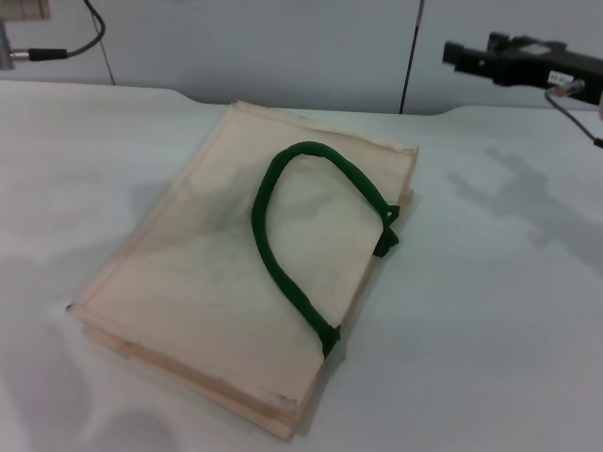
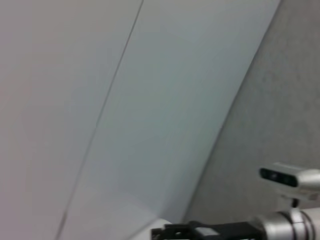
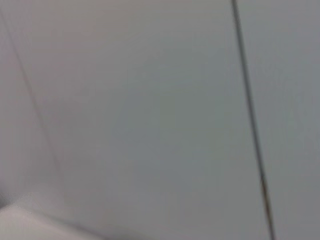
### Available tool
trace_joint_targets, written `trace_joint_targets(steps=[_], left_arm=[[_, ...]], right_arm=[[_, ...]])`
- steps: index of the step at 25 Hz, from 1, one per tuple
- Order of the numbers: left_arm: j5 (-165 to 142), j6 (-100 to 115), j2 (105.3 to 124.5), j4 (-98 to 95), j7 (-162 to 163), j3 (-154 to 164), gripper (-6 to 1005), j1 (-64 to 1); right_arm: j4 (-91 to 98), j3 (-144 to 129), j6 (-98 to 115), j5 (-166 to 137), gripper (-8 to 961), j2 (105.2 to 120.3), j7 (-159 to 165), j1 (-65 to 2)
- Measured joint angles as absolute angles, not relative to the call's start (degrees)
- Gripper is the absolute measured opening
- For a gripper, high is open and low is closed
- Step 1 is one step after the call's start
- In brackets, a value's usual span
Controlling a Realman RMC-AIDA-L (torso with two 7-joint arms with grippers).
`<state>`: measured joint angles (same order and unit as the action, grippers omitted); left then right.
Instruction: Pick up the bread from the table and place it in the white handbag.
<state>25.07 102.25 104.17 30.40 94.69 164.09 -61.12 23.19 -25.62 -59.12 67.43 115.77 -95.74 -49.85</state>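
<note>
The white handbag (image 1: pixel 217 282) lies flat on the table (image 1: pixel 490 311) in the middle of the head view. Its dark green rope handle (image 1: pixel 283 226) loops across its top face. The bread is not in view in any frame. My right gripper (image 1: pixel 464 53) is raised at the far right, above the table's back edge and well clear of the bag. It also shows in the left wrist view (image 2: pixel 200 232), far off. Only a bit of my left arm (image 1: pixel 19 52) shows at the far left edge of the head view.
Pale wall panels stand behind the table (image 1: pixel 283 47). Both wrist views show mostly wall. Bare tabletop lies on both sides of the bag and in front of it.
</note>
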Motion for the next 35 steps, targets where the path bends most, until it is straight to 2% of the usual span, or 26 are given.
trace_joint_targets(steps=[3, 6, 8, 11, 13, 14, 16, 27, 35], left_arm=[[27.99, 98.66, 106.06, 30.47, 89.02, 164.09, 781, -59.60], [32.34, 96.56, 108.16, 30.47, 82.20, 164.09, 778, -57.81], [37.26, 94.24, 110.30, 30.48, 76.83, 164.09, 777, -56.10], [43.68, 90.79, 112.53, 30.42, 71.19, 164.09, 775, -54.02], [51.32, 89.37, 114.88, 29.96, 65.58, 164.03, 774, -51.27], [51.32, 89.37, 114.88, 29.96, 65.58, 164.03, 774, -51.27], [57.90, 89.32, 116.11, 28.76, 62.39, 163.95, 773, -48.75], [74.23, 78.04, 116.53, 5.85, 37.39, 160.94, 770, -42.36], [77.55, 74.99, 116.61, 2.20, 36.34, 160.15, 771, -41.36]], right_arm=[[20.36, -25.64, -58.06, 76.15, 894, 115.83, -105.09, -48.84], [17.96, -25.64, -56.78, 83.08, 894, 115.83, -113.47, -47.84], [16.68, -25.65, -55.72, 86.60, 894, 115.84, -117.59, -47.18], [15.92, -25.58, -54.84, 90.45, 894, 115.89, -121.80, -46.14], [15.15, -25.47, -54.71, 93.08, 894, 115.94, -124.35, -45.55], [14.35, -25.45, -54.80, 94.87, 894, 115.95, -126.19, -45.28], [12.91, -25.37, -55.05, 98.01, 894, 115.97, -129.64, -44.95], [2.62, -25.22, -61.16, 119.80, 894, 116.49, -150.27, -41.90], [-0.83, -25.13, -63.35, 125.82, 894, 116.56, -155.52, -40.95]])
